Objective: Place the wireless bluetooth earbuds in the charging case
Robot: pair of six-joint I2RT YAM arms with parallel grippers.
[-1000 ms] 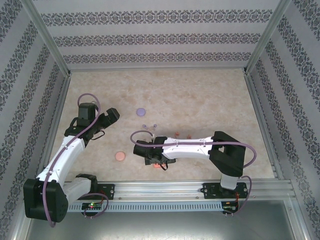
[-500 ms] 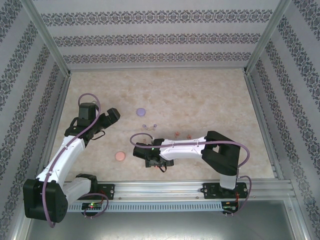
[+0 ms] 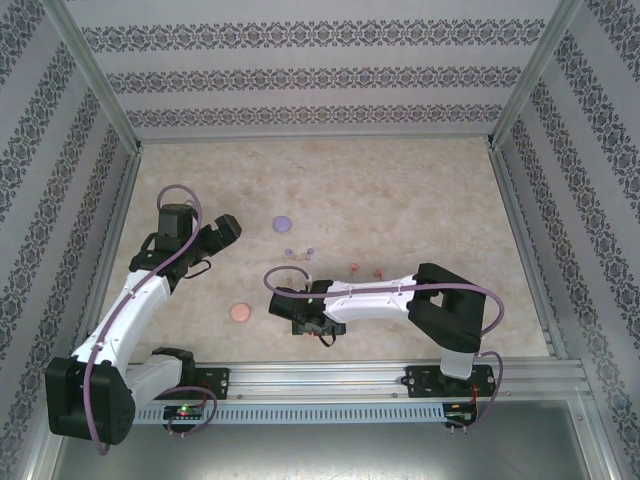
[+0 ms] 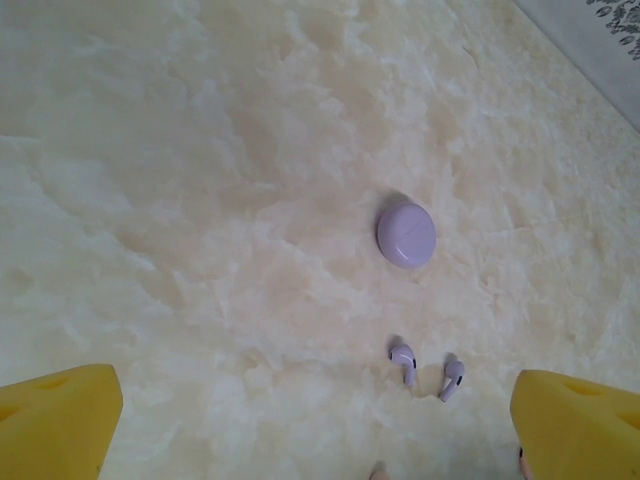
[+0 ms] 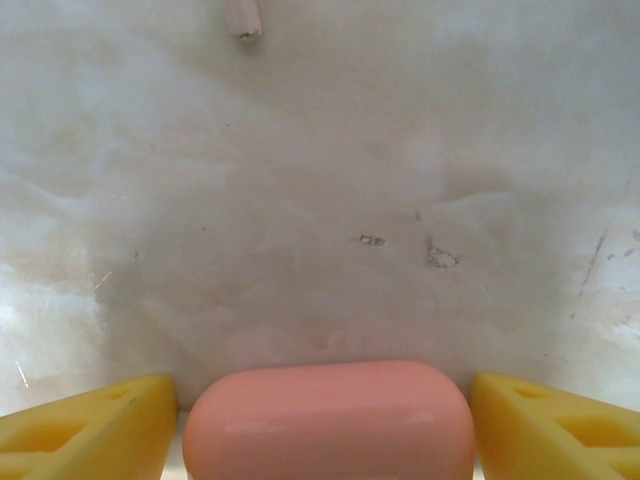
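Right pincer [image 5: 322, 402] narrowed around coral case [image 5: 328, 428]; pink earbud [image 5: 243, 18] lies beyond.

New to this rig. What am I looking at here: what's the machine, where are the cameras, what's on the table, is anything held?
Two small robot arms bolted to the table's near edge. The overhead view looks down from behind them; the other two cameras ride on the wrists, so the yellow wedges are each arm's own fingers. On the marbled table: a purple case with two purple earbuds near it, a peach case, and two coral earbuds. The left fingers stand wide open, pointing toward the purple set, holding nothing. The right fingers bracket a coral case on the table; whether they grip it isn't clear.
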